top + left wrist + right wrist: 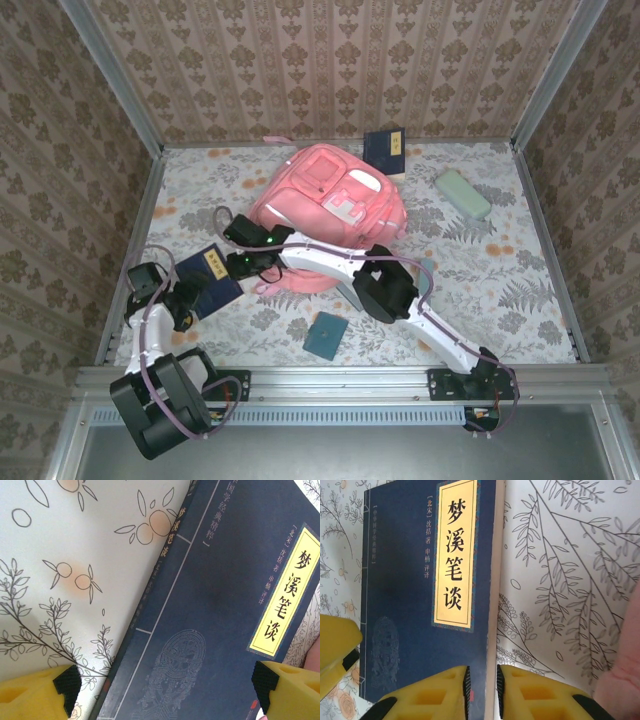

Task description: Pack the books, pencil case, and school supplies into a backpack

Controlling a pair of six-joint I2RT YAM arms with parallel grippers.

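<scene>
Floral tablecloth (500,280), damask-papered walls (330,60); left pincer (166,682) wide over navy book (225,605); right pincer (483,680) narrow, grip unclear.

Left arm (163,397) and right arm (322,261): white tubular links between bulky black joint housings, mauve cables (428,283) looped alongside. Left gripper (165,692) and right gripper (482,692): moulded yellow fingers (545,697) with recessed pockets, tipped with black pads (67,682).

backpack (325,210) pink, ctr | navy book (210,278) yellow lbl, front-left; 2nd book (385,152) rear | pencil case (462,194) mint, right | pad (325,336) teal, front
</scene>
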